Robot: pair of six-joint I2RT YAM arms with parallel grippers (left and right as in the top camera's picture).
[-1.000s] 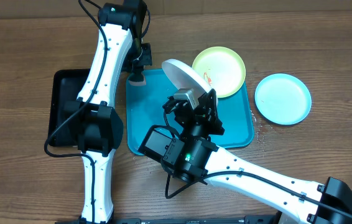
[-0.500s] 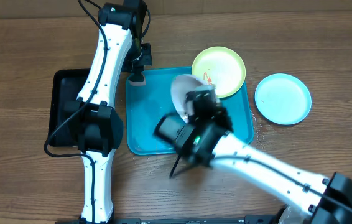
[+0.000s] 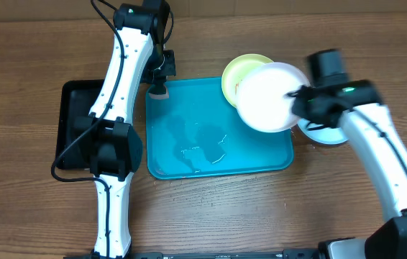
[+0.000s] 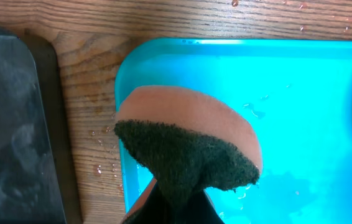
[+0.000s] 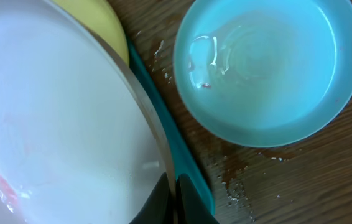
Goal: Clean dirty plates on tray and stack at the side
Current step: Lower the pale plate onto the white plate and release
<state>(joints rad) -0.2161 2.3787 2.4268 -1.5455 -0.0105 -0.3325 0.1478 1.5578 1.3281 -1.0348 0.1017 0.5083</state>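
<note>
Right fingers point(image 5: 193, 208) pinch the wet-looking white plate point(image 3: 268, 97) by its rim, left fingers point(image 4: 166, 210) clamp the sponge point(image 4: 188, 143); I'm worried that plate slips.

A brown wood-grain table point(image 3: 31, 57) lies under soft, even light, with small water droplets point(image 5: 237, 193) on it.

Wooden worktop point(image 3: 31, 57), brown with dark grain. On its left part lies a black tray point(image 3: 74, 108), rectangular, its floor dull and smudged. Near the tray's far right corner is a sponge point(image 4: 188, 149) with a tan body and a dark green scouring face. Water drops point(image 4: 103, 168) speckle the wood beside the tray.
</note>
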